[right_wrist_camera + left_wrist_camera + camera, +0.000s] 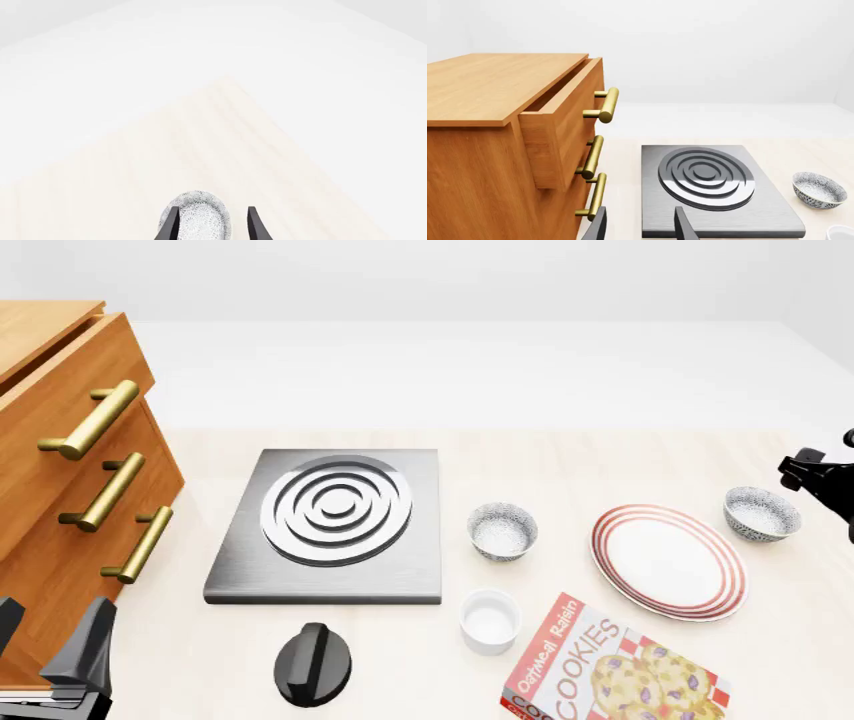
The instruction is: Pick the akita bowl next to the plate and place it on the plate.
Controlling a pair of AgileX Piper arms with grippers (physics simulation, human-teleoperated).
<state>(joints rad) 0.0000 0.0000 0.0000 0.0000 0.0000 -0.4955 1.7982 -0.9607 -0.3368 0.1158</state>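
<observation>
The plate (667, 561), white with red rings, lies on the right half of the table. One akita bowl (762, 513) stands just beyond the plate's right edge, and a look-alike bowl (503, 530) stands to the plate's left. My right gripper (810, 473) hovers at the table's right edge, close to the right-hand bowl. In the right wrist view that bowl (198, 215) lies low between the open fingers of my right gripper (212, 227), nearer one finger, and I cannot tell if they touch. My left gripper (47, 638) is open and empty at the near left.
A wooden drawer cabinet (60, 490) with brass handles, its top drawer (564, 115) partly open, fills the left. The grey stove slab (334, 525) lies beside it. A dark knob (312, 663), a white cup (490, 619) and a cookie box (601, 670) lie near the front edge.
</observation>
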